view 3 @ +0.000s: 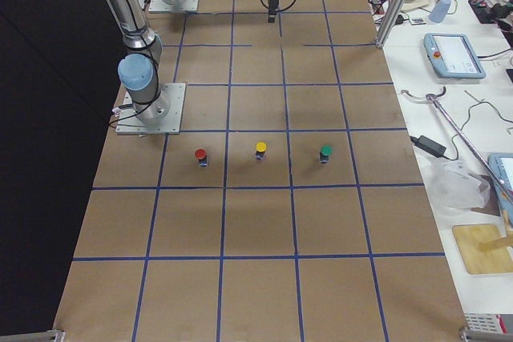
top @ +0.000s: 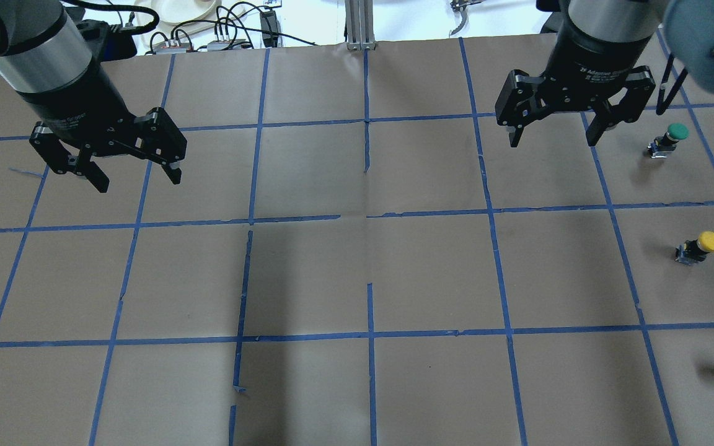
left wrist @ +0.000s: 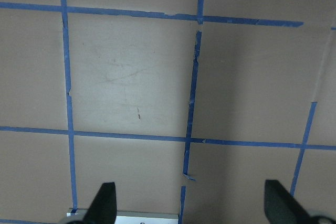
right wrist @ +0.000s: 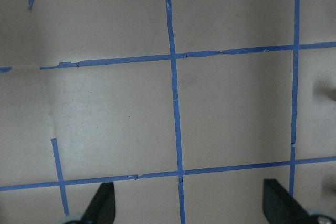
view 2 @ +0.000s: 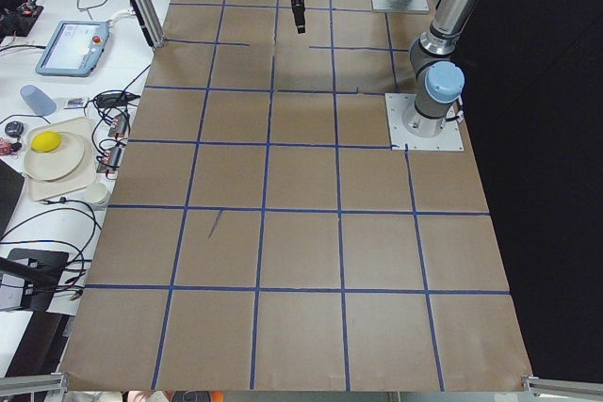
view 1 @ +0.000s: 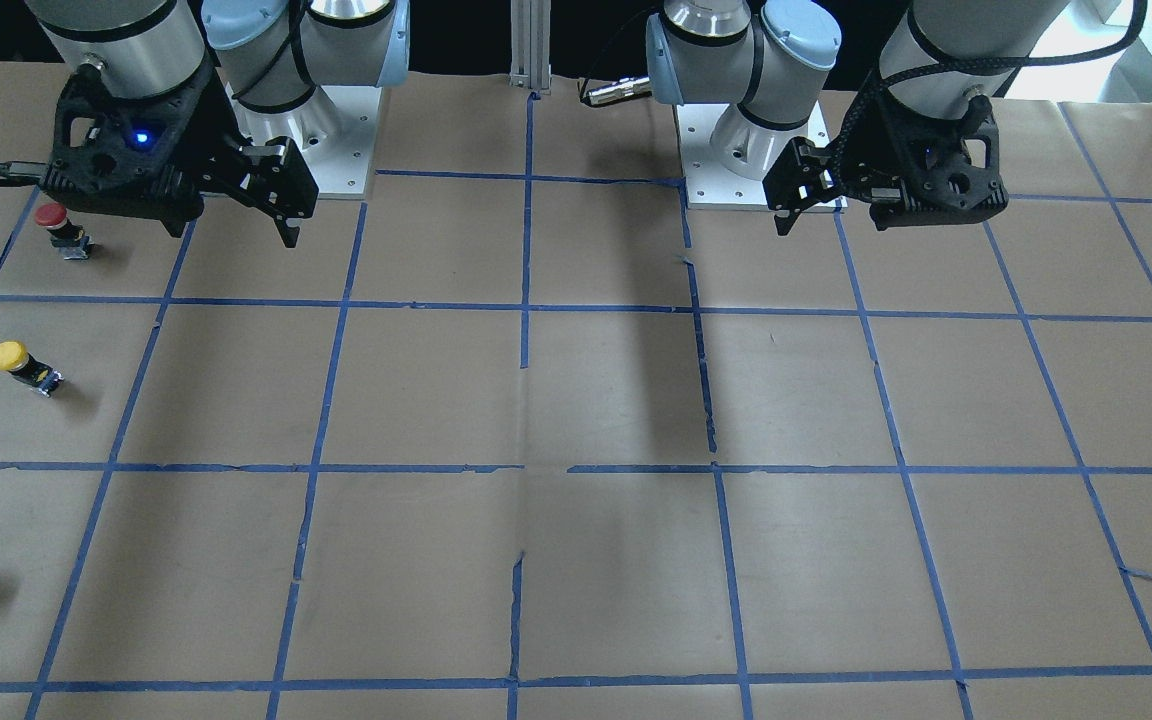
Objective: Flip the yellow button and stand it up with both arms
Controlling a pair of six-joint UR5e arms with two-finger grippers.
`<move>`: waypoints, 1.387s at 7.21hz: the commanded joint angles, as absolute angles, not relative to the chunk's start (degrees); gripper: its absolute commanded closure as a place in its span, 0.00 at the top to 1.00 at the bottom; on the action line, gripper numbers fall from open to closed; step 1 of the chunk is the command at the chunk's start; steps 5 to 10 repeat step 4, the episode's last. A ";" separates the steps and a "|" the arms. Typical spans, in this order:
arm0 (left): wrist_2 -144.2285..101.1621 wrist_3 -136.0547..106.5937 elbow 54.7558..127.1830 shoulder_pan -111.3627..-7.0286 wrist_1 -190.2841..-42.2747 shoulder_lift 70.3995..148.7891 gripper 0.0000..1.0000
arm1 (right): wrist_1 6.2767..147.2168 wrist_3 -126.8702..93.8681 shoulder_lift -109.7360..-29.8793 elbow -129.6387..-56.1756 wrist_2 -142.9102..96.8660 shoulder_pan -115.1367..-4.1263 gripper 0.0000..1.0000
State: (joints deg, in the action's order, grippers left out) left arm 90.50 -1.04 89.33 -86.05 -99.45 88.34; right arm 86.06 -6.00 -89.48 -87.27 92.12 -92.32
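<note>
The yellow button (top: 701,246) sits on the brown table far to my right. It also shows at the left edge of the front-facing view (view 1: 21,365) and in the exterior right view (view 3: 260,150), where it seems to stand cap up. My right gripper (top: 553,142) hangs open and empty above the table, well to the left of and beyond the button. My left gripper (top: 137,179) hangs open and empty over the table's left part, far from the button. Both wrist views show only taped paper between spread fingertips (left wrist: 105,203) (right wrist: 102,205).
A green-capped button (top: 670,139) stands beyond the yellow one. A red-capped button (view 1: 61,228) stands nearer the robot, under my right gripper's body in the front-facing view. Blue tape lines grid the brown paper. Both arm base plates (view 1: 756,150) are at the robot's edge.
</note>
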 commanded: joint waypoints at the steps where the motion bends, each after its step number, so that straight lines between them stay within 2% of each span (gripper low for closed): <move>1: 90.18 -1.40 89.21 -86.04 -96.18 89.02 1.00 | 90.33 -6.59 -89.47 -88.24 91.85 -92.99 1.00; 10: 90.09 -1.32 90.00 -86.48 -95.10 88.51 1.00 | 90.53 -6.59 -89.47 -88.24 91.76 -92.99 1.00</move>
